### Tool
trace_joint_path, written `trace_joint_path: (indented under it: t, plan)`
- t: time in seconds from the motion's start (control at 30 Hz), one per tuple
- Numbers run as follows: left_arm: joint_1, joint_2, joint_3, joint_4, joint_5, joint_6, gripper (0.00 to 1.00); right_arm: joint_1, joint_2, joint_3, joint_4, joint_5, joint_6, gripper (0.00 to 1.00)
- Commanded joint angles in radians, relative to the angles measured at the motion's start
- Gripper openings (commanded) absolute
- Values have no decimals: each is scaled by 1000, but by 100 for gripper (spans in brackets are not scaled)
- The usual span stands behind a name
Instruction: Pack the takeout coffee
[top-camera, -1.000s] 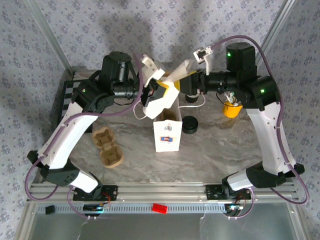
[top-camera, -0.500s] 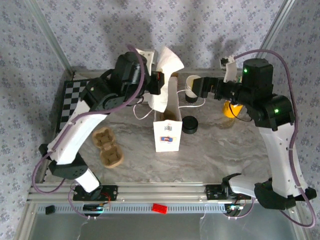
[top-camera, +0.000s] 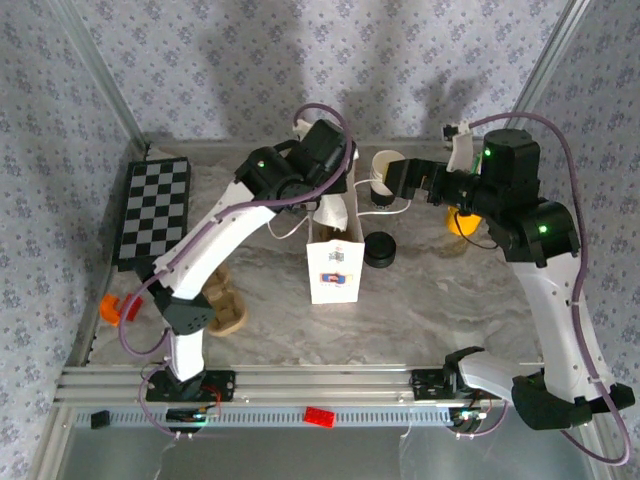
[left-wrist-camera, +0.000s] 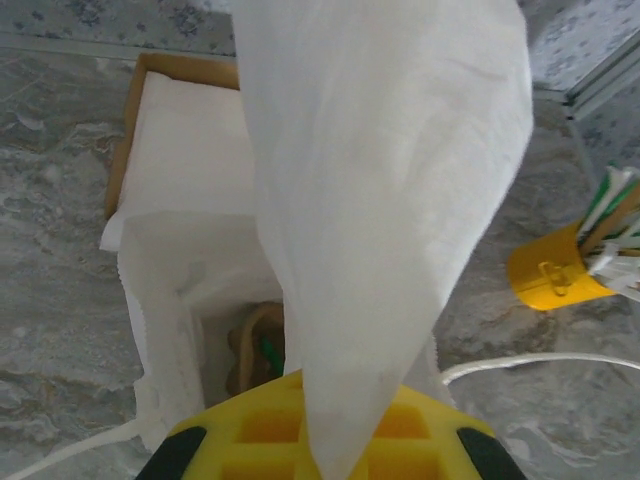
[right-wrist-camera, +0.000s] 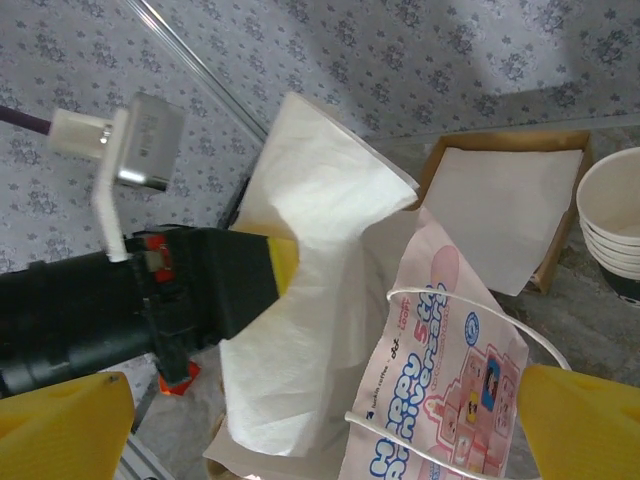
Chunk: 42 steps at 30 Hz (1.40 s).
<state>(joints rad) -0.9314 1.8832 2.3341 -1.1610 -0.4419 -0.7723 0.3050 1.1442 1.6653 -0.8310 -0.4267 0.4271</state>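
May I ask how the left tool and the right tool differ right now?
The left tool is shut on a white napkin; the right tool stands open and empty. The left tool is above the paper bag; the right tool is off to its side. Both have yellow fingers.

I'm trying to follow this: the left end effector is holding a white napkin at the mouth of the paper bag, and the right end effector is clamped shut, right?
Not quite: the right end effector is open, its yellow fingers spread far apart, as the right wrist view shows. The left end effector does hold a white napkin at the mouth of the paper bag.
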Motion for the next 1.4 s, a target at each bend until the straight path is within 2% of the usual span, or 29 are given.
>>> trace_joint_path:
  t: [0.0,0.23,0.37,0.43,0.53,0.8,0.93,1.0,1.07,1.1,1.23,1.37]
  plan:
    - [-13,14,39,-69,-88,-56,0,-13,-24,-10,31,-26,10,100]
    - [-39,40,21,-107,-101,-93,0,-30,-33,-25,41,-46,7,100]
    - [-42,32,11,-124,-104,-117,18,-37,-38,-35,51,-58,15,100]
    - [-46,19,9,-109,-97,-113,22,-40,-40,-40,56,-64,18,100]
    - [-49,-2,11,-60,-66,-82,34,-45,-38,-44,61,-70,25,100]
    - [-47,-1,37,-9,-73,18,52,-54,-44,-48,73,-69,38,100]
    - [-36,37,54,26,-60,75,52,-57,-44,-53,81,-73,49,100]
    - [-20,57,67,4,-63,58,42,-59,-44,-56,85,-76,54,100]
    - [-13,62,83,-41,-70,17,27,-58,-44,-58,85,-79,56,100]
    - [-17,56,77,-47,-76,7,25,-58,-44,-58,82,-81,54,100]
    - [-29,12,-6,-36,-68,-26,24,-62,-50,-68,89,-82,56,100]
    - [-26,-6,-59,-37,-59,-47,28,-63,-49,-70,91,-87,56,100]
